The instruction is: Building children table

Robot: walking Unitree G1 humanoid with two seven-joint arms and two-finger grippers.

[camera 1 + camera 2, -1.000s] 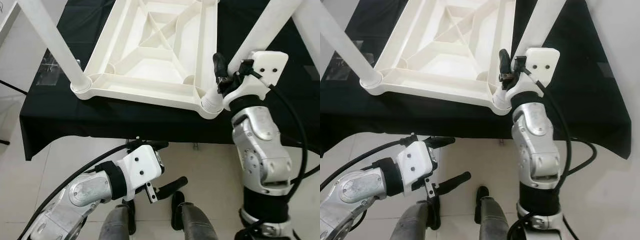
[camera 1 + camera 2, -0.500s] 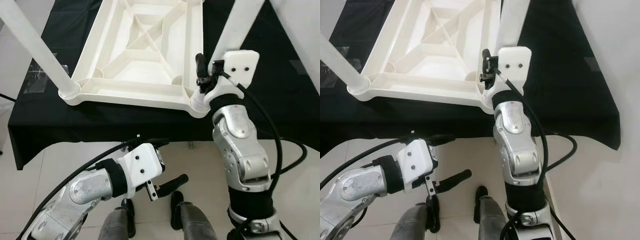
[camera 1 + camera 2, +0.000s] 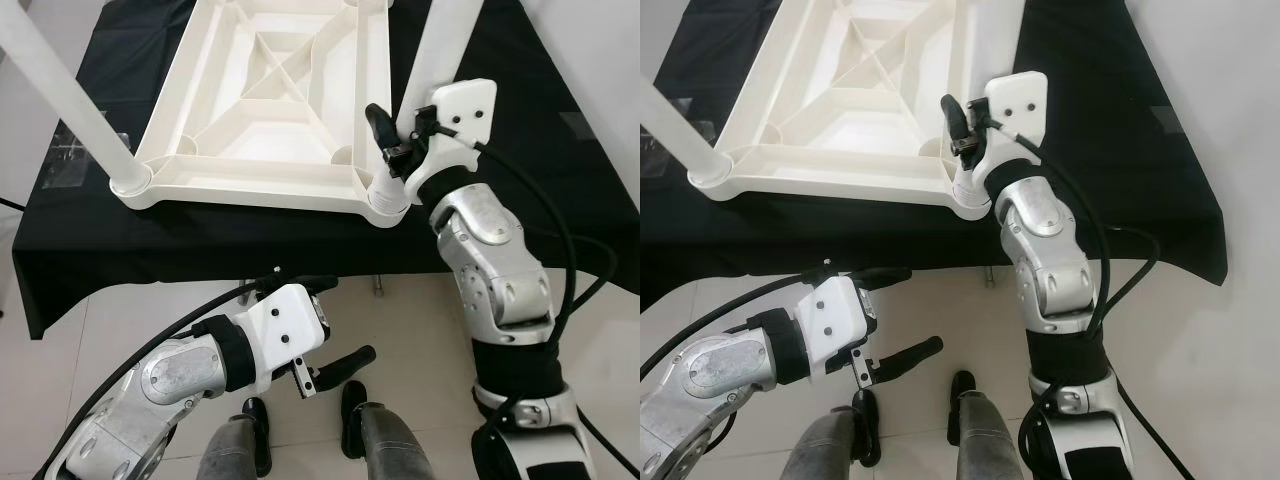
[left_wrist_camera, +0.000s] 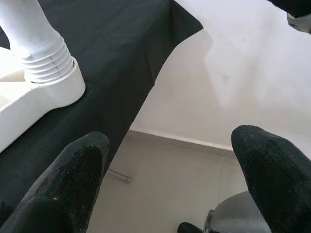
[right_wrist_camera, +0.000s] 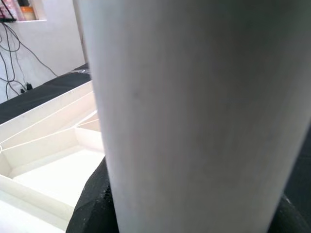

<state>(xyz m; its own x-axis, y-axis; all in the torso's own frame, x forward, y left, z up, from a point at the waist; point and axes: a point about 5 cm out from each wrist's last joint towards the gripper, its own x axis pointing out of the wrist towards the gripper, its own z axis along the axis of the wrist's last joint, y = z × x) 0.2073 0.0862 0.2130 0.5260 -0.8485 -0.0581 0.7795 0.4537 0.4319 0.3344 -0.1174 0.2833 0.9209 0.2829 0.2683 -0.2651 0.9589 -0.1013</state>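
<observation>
A white plastic tabletop (image 3: 270, 110) lies upside down on a black-clothed table (image 3: 150, 250). One white leg (image 3: 60, 95) stands in its near-left corner. A second leg (image 3: 445, 45) stands in the near-right corner socket (image 3: 385, 197). My right gripper (image 3: 405, 130) is shut on that leg just above the socket; the right wrist view shows the leg (image 5: 194, 116) between black fingers (image 5: 92, 204). My left gripper (image 3: 335, 325) hangs open and holds nothing, below the table's front edge. The left wrist view shows the leg's ribbed base (image 4: 41, 53) beyond its left finger.
The black cloth's front edge (image 3: 200, 290) hangs over a pale tiled floor (image 3: 120, 330). A clear plastic piece (image 3: 65, 160) lies on the cloth at the left. My own feet (image 3: 350, 410) stand on the tiles below. A white wall (image 3: 600, 80) is on the right.
The table and tabletop have shifted left in the view. My right gripper stays on the leg while its forearm now slants further out to the right. The left arm is unchanged.
</observation>
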